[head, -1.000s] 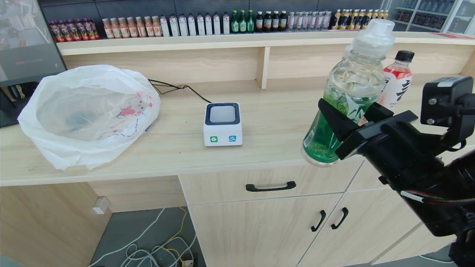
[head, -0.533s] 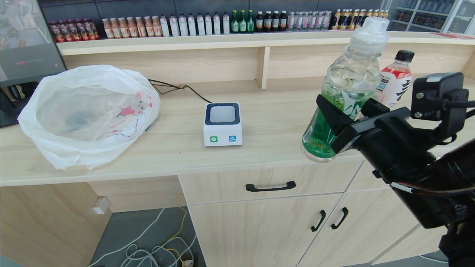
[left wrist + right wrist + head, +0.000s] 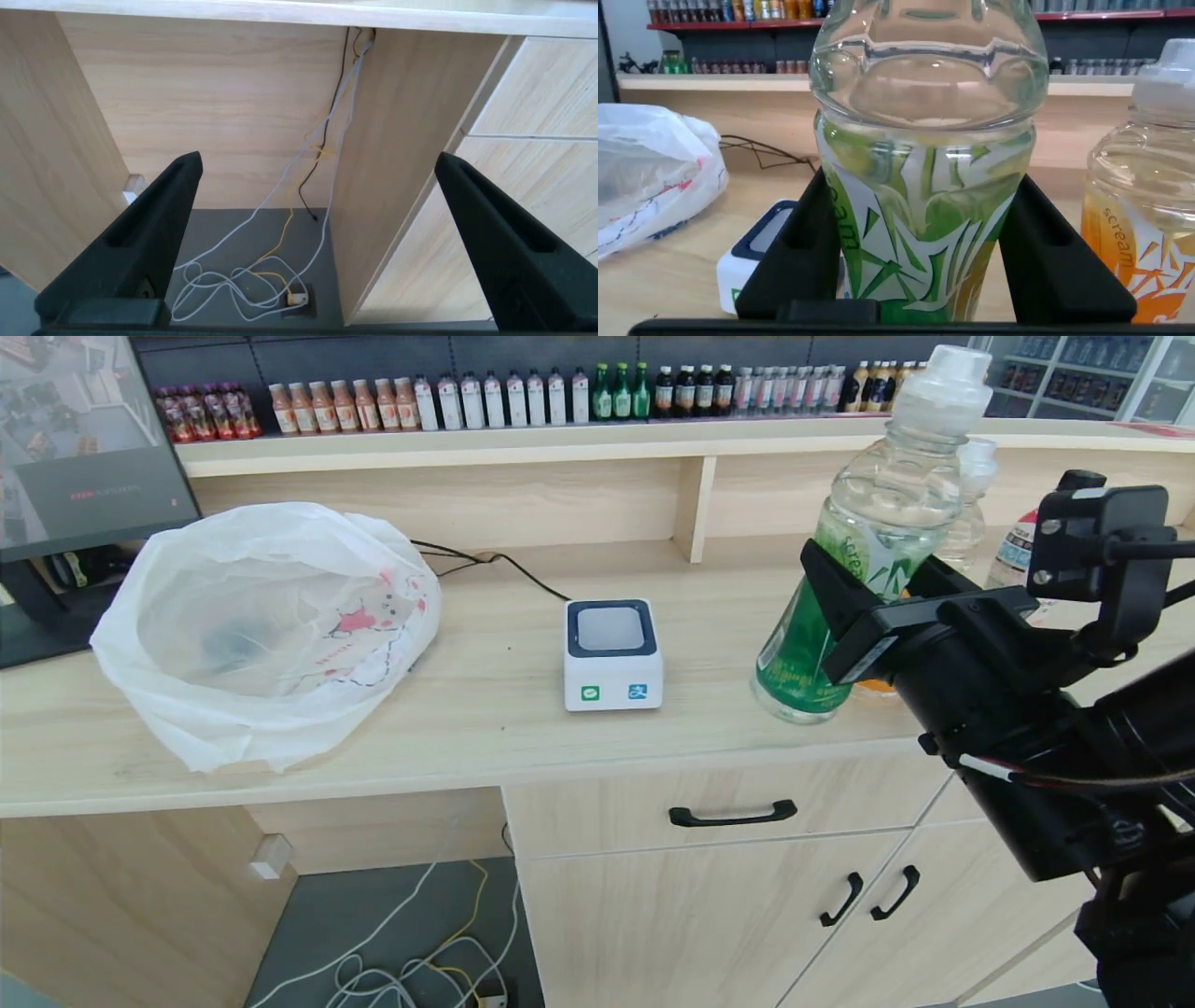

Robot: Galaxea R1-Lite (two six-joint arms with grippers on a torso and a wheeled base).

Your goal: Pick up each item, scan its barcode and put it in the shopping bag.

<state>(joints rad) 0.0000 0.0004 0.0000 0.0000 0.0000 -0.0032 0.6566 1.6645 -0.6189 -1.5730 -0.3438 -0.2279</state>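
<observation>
Your right gripper (image 3: 873, 569) is clamped on the green bottle (image 3: 887, 495) at its label (jaws closed to the bottle's width). The bottle leans slightly, cap up, over the counter (image 3: 485, 709) to the right of the scanner (image 3: 612, 653). The bag (image 3: 271, 625) lies well to the left. Your left gripper (image 3: 318, 161) is spread wide and holds nothing, facing the cupboard front below the counter.

A pale wooden counter (image 3: 485, 719) with black-handled cabinets (image 3: 672, 915) fronts a bottle-lined shelf (image 3: 467, 441); cables (image 3: 378, 980) cross the grey floor (image 3: 327, 896).

The left gripper (image 3: 318, 166), 2 fingers (image 3: 149, 243) spread wide, faces wooden panels (image 3: 215, 103) and cables (image 3: 238, 291) on grey floor (image 3: 313, 263).
</observation>
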